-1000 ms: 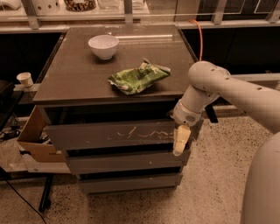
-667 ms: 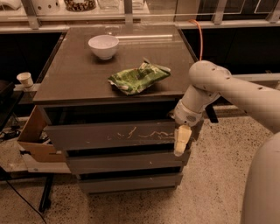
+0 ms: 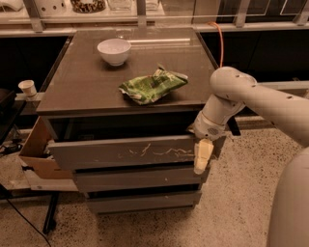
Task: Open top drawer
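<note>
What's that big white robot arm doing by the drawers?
The robot's gripper is down at the right end of the top drawer, the scratched one it wants to open. A dark gap shows above the drawer front. A white bowl and a crumpled green bag sit on the cabinet top.

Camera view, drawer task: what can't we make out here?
All in the camera view:
The gripper, at the right end of the top drawer: its contact with the drawer edge is hidden by its own wrist.
Drawer interior: lost in shadow under the tabletop.
Shelf items: cut off by the top edge.
Arm: cut off by the right edge.
</note>
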Robot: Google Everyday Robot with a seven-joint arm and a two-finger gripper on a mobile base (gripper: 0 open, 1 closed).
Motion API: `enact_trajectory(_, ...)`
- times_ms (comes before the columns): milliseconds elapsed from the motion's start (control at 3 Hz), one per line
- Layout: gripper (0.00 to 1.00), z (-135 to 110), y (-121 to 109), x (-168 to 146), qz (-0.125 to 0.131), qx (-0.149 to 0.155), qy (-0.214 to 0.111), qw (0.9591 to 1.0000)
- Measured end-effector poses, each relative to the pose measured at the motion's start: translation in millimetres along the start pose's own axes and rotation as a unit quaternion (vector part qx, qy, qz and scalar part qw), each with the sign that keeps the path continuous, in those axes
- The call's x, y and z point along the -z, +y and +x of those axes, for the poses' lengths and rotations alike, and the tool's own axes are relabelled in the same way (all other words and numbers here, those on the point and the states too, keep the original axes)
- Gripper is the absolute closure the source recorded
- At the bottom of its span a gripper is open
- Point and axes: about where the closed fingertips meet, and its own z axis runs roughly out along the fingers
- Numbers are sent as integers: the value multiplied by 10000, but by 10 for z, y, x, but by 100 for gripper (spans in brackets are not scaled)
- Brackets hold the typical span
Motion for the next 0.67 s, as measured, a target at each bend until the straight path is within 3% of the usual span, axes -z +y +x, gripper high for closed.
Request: enact_trajectory(667,0,16,105,18,-146,-65,10,9999)
